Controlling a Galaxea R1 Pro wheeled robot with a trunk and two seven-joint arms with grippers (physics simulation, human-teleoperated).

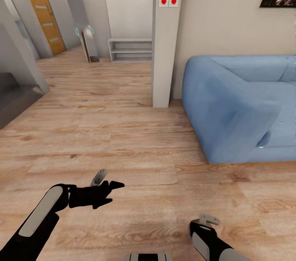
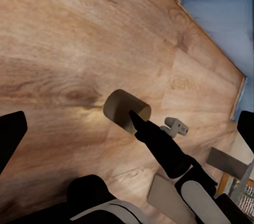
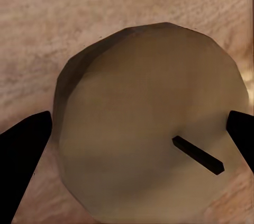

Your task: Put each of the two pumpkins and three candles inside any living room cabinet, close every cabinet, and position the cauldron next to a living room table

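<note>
Gripping the candle (image 3: 153,102) from both sides with its wick end facing back along the fingers, the right pincer (image 3: 140,128) looks clamped on it above the floor (image 1: 144,150), while the left pincer (image 1: 107,185), jaws apart and empty, hangs at lower left.

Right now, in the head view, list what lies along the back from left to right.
Door → shelf → pillar → sofa.
</note>
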